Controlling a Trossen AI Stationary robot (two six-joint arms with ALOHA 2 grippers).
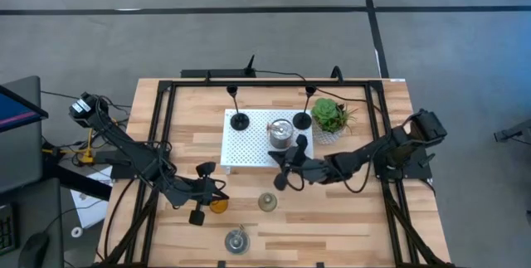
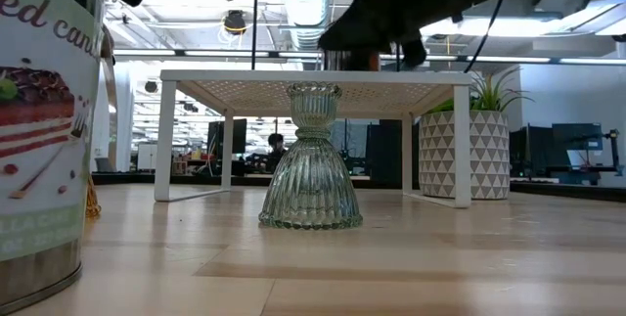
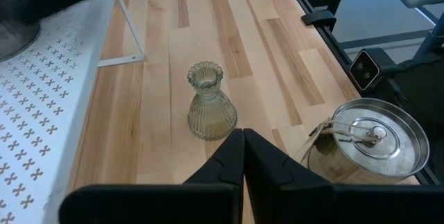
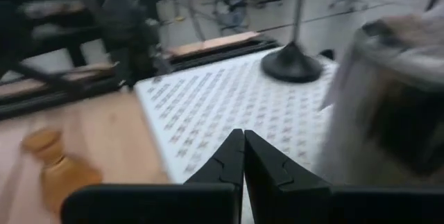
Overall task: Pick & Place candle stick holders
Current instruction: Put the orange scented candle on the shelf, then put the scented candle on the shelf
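Both grippers have jaws together, holding nothing: right gripper (image 1: 280, 178) hangs by the tray (image 1: 249, 145), probably just placed the silver cup (image 1: 281, 132), left gripper (image 1: 199, 211) sits near the amber holder (image 1: 218, 205).

On the desk (image 1: 348, 218) the perforated tray (image 1: 249, 148) sits toward the back middle, carrying two stemmed holders (image 1: 239, 120) at its rear corners and a squat cup (image 1: 280, 133) between them. The potted plant (image 1: 330, 117) stands just beside the tray's right edge. In front of the tray stands the ribbed glass holder (image 1: 267, 202), with the amber holder (image 1: 217, 206) to its left and a second cup (image 1: 237, 240) nearer the front edge.
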